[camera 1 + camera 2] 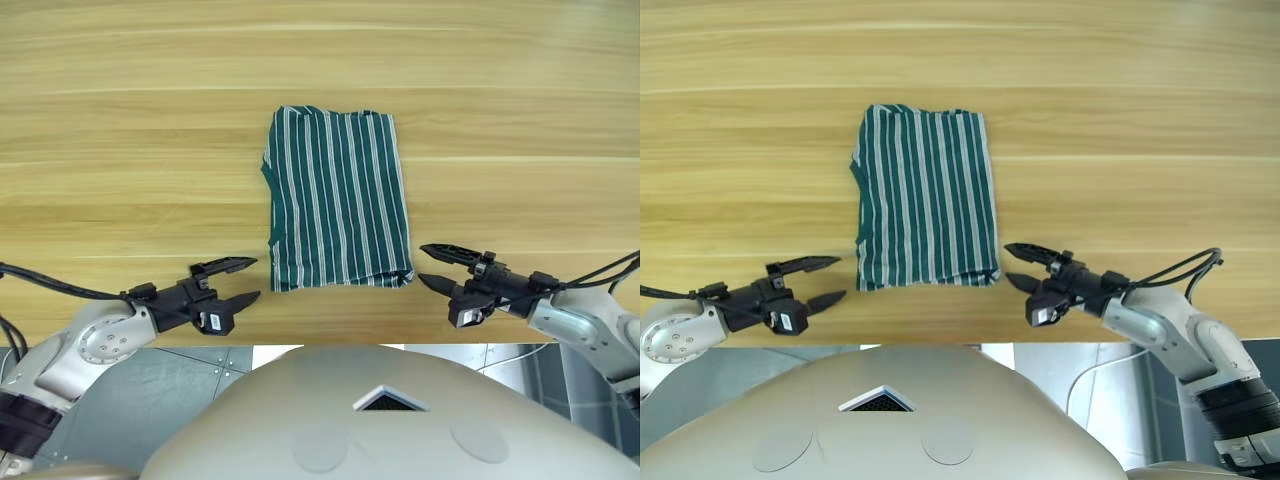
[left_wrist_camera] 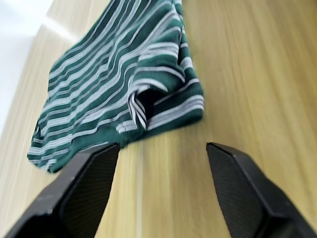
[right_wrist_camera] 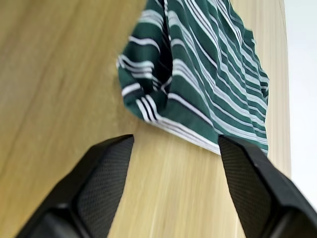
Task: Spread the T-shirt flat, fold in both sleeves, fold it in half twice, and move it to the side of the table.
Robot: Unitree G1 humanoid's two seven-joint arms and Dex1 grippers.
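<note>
T-shirt (image 1: 338, 198) is lying mid-tabletop (image 1: 120, 150), folded to a narrow rectangle. Left fingers (image 1: 225, 265) and right fingers (image 1: 450, 252) are gaping wide, holding nothing, sitting just beside its near corners, probably staged to pinch that edge for a half fold.

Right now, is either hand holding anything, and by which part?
Nothing is held. The left hand and the right hand are both open and empty, each beside a near corner of the folded T-shirt.
</note>
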